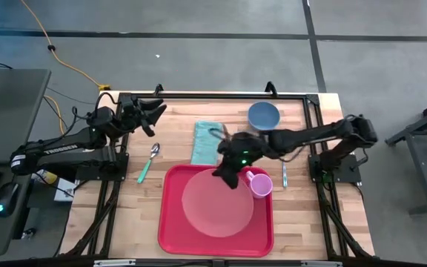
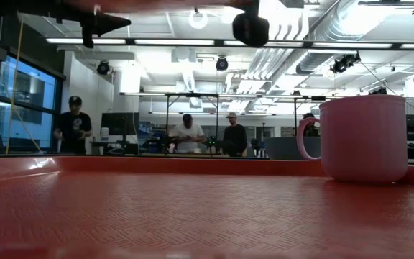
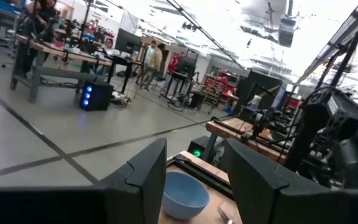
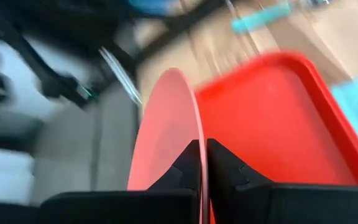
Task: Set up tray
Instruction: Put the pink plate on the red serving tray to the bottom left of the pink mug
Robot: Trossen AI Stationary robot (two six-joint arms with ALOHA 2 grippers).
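The red tray (image 1: 170,230) lies at the table's near middle. A round pink plate (image 1: 217,204) is over the tray's floor, and a pink mug (image 1: 260,184) stands upright in the tray's far right corner. The mug (image 2: 364,137) also shows in the low view. My right gripper (image 1: 224,176) reaches in from the right and is shut on the plate's far edge. In the right wrist view the plate (image 4: 166,118) shows edge-on beside the tray (image 4: 272,118). My left gripper (image 1: 153,115) waits open above the table's far left, touching nothing. My right gripper (image 4: 202,146) pinches the plate's rim (image 4: 199,134) at its far edge between the two fingers, one on each face. The fingers slant down from the table's far right. The plate stretches away from the fingers over the tray. Whether its near edge rests on the tray I cannot tell.
A teal napkin (image 1: 207,141) lies beyond the tray. A spoon with a teal handle (image 1: 149,162) lies to its left. A blue bowl (image 1: 263,115) sits near the far edge, and a piece of cutlery (image 1: 285,174) lies right of the mug. People stand in the room behind.
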